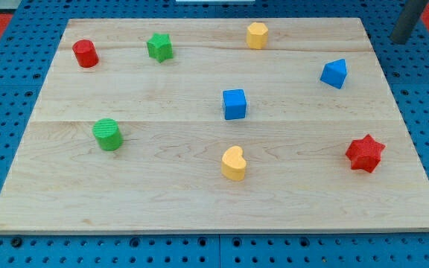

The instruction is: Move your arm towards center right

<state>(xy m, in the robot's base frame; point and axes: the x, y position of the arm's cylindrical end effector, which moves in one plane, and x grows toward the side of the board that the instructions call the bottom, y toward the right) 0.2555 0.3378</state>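
Observation:
My tip shows at the view's top right, just beyond the wooden board's top right corner, over the blue pegboard. It touches no block. The nearest block is a blue triangular block, below and to the left of the tip. A red star lies at the right, lower down. A blue cube sits near the middle, with a yellow heart below it.
A yellow hexagonal block lies at the top middle, a green star and a red cylinder at the top left, and a green cylinder at the left. Blue pegboard surrounds the board.

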